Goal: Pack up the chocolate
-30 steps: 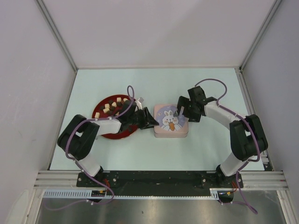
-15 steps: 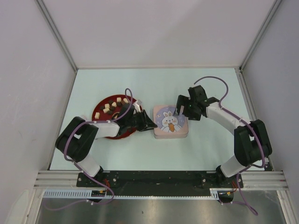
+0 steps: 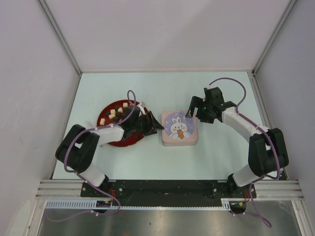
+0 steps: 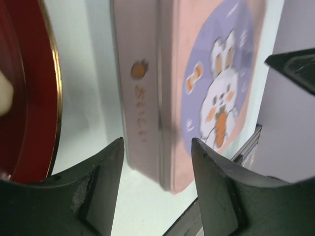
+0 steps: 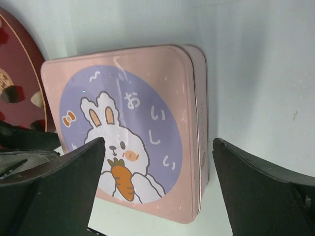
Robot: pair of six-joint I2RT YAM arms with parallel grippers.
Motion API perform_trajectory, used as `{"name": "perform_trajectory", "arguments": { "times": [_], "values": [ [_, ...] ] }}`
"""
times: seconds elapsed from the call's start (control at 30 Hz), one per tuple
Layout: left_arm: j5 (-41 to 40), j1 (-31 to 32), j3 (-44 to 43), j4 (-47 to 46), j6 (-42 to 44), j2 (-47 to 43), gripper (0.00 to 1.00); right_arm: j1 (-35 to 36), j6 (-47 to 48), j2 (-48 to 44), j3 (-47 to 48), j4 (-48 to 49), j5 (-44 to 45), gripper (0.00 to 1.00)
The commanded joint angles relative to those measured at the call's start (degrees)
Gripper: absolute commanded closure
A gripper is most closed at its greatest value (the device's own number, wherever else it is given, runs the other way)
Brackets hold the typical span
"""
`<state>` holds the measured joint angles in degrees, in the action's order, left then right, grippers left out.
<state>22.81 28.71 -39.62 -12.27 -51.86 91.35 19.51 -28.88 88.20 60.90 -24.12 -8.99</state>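
Observation:
Several small dark brown and cream-white chocolate pieces (image 3: 114,113) lie on the red plate (image 3: 125,142) at the left. A square pink tin (image 3: 180,128) with a rabbit lid stands shut to its right. My left gripper (image 3: 156,126) is open and empty, low between plate and tin; in its wrist view (image 4: 157,142) the tin's side (image 4: 142,98) lies just ahead, between the jaws. My right gripper (image 3: 191,114) is open and empty above the tin's far right corner; its wrist view (image 5: 158,142) looks down on the lid (image 5: 128,128).
The plate's rim (image 4: 29,98) with one cream piece (image 4: 4,93) shows in the left wrist view. The plate's edge (image 5: 22,73) also shows in the right wrist view. Grey walls enclose the pale table on three sides.
My right gripper has risen a little above the tin's far right corner. My left gripper has shifted slightly by the tin's left side. The tin has stayed put.

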Motion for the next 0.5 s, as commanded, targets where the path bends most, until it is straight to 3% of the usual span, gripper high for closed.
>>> {"name": "perform_trajectory", "arguments": {
  "times": [0.0,0.3,0.47],
  "values": [
    [-1.01,-1.37,-7.74,0.67,2.28,0.40,0.37,-2.01,0.32,-0.49,2.20,4.78,-3.13,0.08],
    [-1.71,-2.34,-20.31,6.20,5.18,11.55,0.42,-4.21,-0.56,4.69,2.20,11.45,-5.16,0.24],
    [-3.03,-2.34,-21.82,8.93,6.59,14.11,0.48,-4.74,-0.12,8.47,2.20,12.69,-5.86,0.34]
  ]
}}
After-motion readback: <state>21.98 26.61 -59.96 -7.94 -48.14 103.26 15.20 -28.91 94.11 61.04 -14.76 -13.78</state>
